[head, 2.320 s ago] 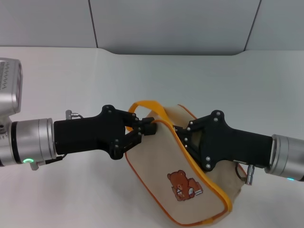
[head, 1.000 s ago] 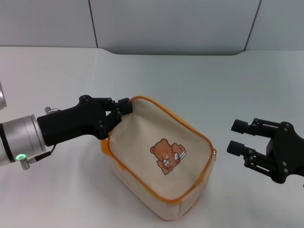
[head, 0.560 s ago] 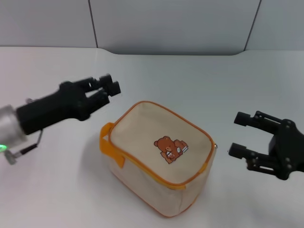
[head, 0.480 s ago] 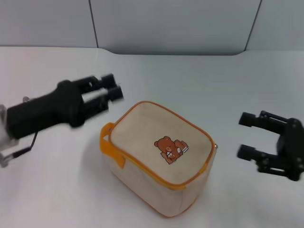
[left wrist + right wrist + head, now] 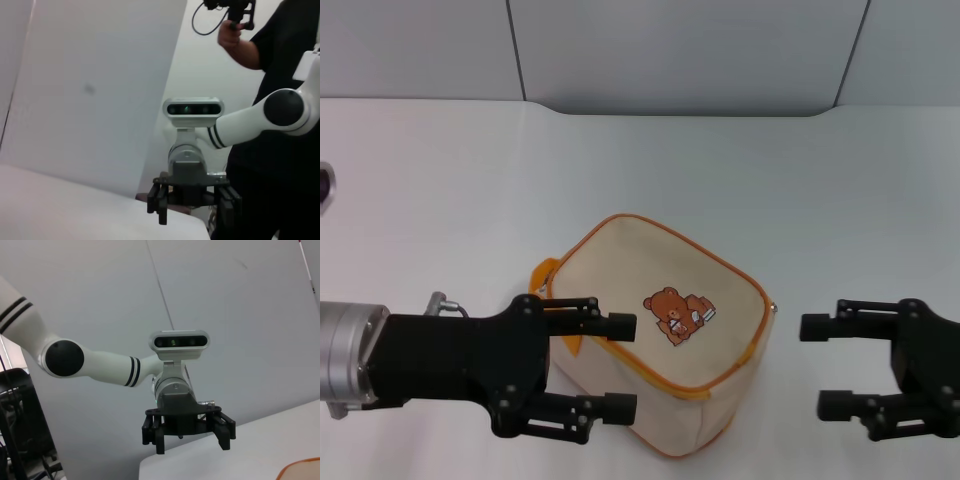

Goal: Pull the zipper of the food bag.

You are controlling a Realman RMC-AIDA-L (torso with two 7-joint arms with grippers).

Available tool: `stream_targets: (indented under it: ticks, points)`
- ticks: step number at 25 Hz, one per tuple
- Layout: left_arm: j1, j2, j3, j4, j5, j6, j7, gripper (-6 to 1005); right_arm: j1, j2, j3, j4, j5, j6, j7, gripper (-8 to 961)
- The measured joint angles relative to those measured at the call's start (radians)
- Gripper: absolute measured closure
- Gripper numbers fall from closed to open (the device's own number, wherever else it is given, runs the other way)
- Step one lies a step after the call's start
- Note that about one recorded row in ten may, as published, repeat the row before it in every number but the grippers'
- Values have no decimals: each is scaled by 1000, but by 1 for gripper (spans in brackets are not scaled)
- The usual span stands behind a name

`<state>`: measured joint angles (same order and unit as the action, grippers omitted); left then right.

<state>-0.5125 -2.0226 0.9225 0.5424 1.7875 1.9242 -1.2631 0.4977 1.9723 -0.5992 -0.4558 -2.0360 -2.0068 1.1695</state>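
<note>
table (image 5: 740, 180): a plain white surface running across the whole head view, pale and matte, with a soft shadow near the middle
back wall (image 5: 680, 50): light grey panels behind the table, split by thin dark seams, one seam left of centre and one slanting at the far right
person (image 5: 280, 60): in the left wrist view, dark top, one hand raised and gripping a black device with a looping cable (face out of view)
badge (image 5: 306, 67): white, on the person's chest
</note>
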Motion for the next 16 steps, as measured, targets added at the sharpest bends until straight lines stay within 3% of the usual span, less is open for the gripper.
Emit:
stream_targets:
  ticks: [4, 16]
  points:
    - [8, 6, -8, 0, 2, -5, -5, 215, 2, 10, -1, -4, 0, 11, -5, 192]
    - [19, 7, -13, 1, -1, -5, -6, 215, 7, 13, 0, -4, 4, 13, -18, 193]
